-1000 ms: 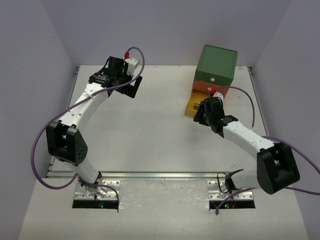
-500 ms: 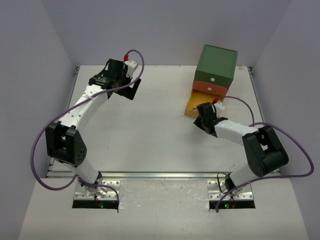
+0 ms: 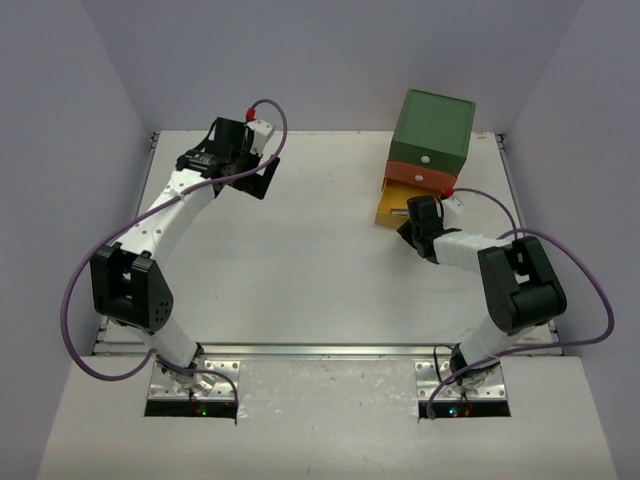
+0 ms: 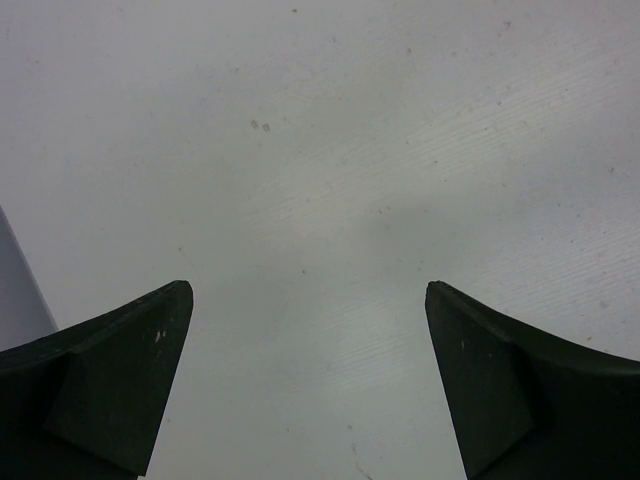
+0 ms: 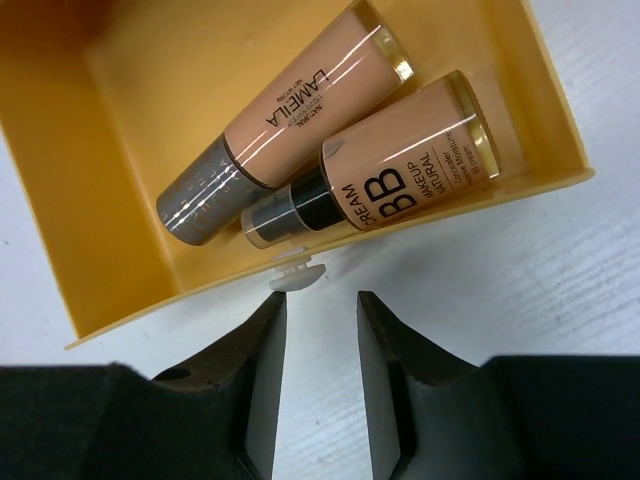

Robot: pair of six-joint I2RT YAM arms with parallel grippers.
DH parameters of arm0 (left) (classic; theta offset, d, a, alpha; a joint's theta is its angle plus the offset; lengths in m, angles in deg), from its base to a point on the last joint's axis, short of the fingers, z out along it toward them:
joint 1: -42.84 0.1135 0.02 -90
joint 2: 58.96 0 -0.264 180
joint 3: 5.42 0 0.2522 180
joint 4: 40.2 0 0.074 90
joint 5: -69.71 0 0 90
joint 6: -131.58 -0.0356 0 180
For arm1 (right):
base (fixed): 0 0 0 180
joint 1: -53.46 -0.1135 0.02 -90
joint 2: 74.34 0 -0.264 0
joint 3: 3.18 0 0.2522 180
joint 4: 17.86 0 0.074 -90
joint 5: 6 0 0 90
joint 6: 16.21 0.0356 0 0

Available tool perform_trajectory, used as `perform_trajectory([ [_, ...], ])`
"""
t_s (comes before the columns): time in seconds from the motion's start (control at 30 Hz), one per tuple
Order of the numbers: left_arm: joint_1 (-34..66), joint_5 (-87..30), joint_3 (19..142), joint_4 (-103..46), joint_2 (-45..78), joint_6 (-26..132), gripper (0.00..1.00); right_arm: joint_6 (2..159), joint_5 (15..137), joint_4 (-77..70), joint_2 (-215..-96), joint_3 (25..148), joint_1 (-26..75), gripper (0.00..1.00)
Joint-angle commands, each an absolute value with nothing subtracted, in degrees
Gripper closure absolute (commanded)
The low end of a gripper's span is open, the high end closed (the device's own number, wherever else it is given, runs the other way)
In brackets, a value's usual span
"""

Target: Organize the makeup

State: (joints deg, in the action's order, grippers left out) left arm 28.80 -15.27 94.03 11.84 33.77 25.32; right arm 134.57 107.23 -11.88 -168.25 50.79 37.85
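Note:
Two tan-brown makeup tubes lie side by side in the open yellow drawer (image 5: pixel 120 130): a "Lamelia" tube (image 5: pixel 300 100) with a grey cap and a "BB cream" tube (image 5: pixel 400 170) with a black neck. My right gripper (image 5: pixel 318 305) is just in front of the drawer's white knob (image 5: pixel 297 273), jaws a little apart with nothing between them. In the top view it (image 3: pixel 415 215) is at the drawer's front edge (image 3: pixel 385 215). My left gripper (image 4: pixel 308 300) is wide open and empty over bare table at the far left (image 3: pixel 260 180). No other makeup shows.
The yellow drawer sticks out of a box with a green top (image 3: pixel 433 128) and a shut orange drawer (image 3: pixel 420 176) at the back right. Walls close in the white table (image 3: pixel 300 260) on three sides.
My right gripper has come down at the yellow drawer's front, with its forearm folding in. The left arm has barely moved.

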Motion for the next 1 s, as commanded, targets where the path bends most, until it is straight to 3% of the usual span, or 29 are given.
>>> perform_trajectory([
  [0.0,29.5,-14.8,94.0,9.9,31.5,24.8,0.00,137.0,108.0,-17.1,-169.2,55.7,39.6,0.66],
  [0.97,29.7,-12.7,94.8,10.4,36.3,23.3,0.00,148.9,105.9,-20.9,-186.1,70.3,47.5,0.66],
])
